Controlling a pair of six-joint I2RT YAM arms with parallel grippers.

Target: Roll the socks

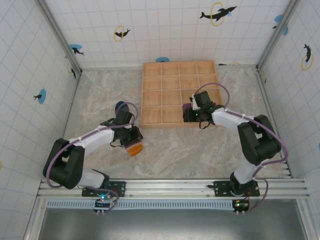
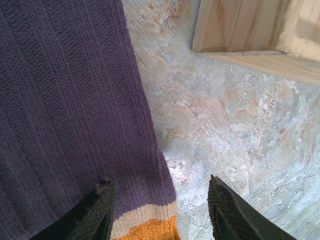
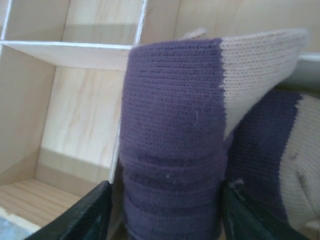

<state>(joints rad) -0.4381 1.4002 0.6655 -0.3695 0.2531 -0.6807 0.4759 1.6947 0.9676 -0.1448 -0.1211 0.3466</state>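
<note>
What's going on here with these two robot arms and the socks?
It's a sock-rolling job, partway through. The left end effector hangs open over a flat purple sock with an orange cuff on the table, beside the wooden tray. The right end effector is at the tray's near row, a rolled purple and tan sock standing between its fingers; whether it grips the roll is unclear.

Bright even light, close-ups soft.
</note>
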